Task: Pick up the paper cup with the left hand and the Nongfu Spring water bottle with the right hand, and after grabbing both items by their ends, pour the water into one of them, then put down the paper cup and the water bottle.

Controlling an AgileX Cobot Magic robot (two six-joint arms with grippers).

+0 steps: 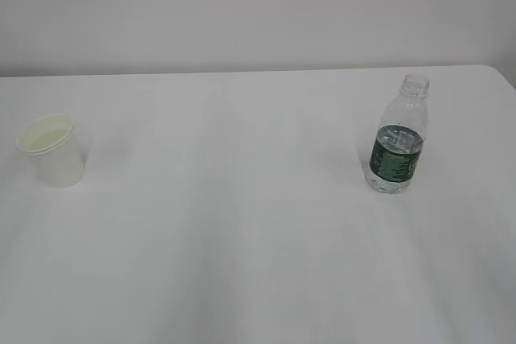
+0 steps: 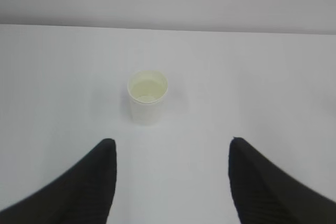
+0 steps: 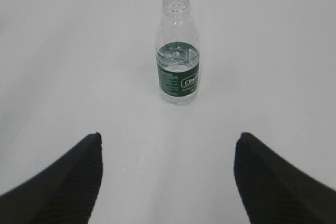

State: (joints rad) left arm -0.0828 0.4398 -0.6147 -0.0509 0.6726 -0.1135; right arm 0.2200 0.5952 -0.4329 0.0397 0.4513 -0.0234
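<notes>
The small white paper cup (image 1: 52,151) stands upright at the left of the white table (image 1: 242,223). In the left wrist view the paper cup (image 2: 148,97) holds a little water (image 2: 147,92), and my left gripper (image 2: 173,142) hangs open well short of it, nothing between its black fingers (image 2: 100,171). The Nongfu Spring water bottle (image 1: 397,141) stands upright at the right, capless, green label, partly filled with water (image 3: 178,56). My right gripper (image 3: 167,137) is open, set back from the bottle (image 3: 177,51). Neither arm shows in the exterior view.
A plain pale wall (image 1: 258,6) runs behind the table's far edge. The table's right corner (image 1: 496,70) shows at the back right. White tabletop lies between cup and bottle.
</notes>
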